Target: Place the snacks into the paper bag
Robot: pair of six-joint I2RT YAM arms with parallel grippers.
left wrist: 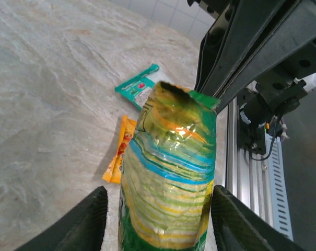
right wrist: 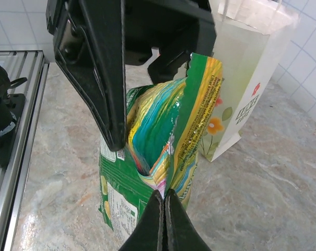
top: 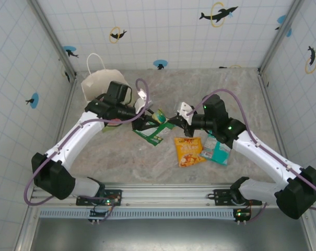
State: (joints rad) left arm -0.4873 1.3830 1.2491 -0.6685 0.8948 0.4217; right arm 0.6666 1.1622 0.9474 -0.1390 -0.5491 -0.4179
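Left gripper (left wrist: 160, 214): closing on green packet (left wrist: 168, 157), held off bench (top: 225, 89).
Right gripper (right wrist: 164, 209): pinching same packet's edge.
Bag (right wrist: 246, 78): upright behind.
Orange packet (top: 189, 150), teal packet (top: 218, 150): flat on bench.

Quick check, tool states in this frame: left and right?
Left tool: fingers on either side of the green snack packet; whether it is gripping cannot be told.
Right tool: closed on that packet's edge.

Green packet (left wrist: 168, 172) between tool (left wrist: 159, 222) fingers
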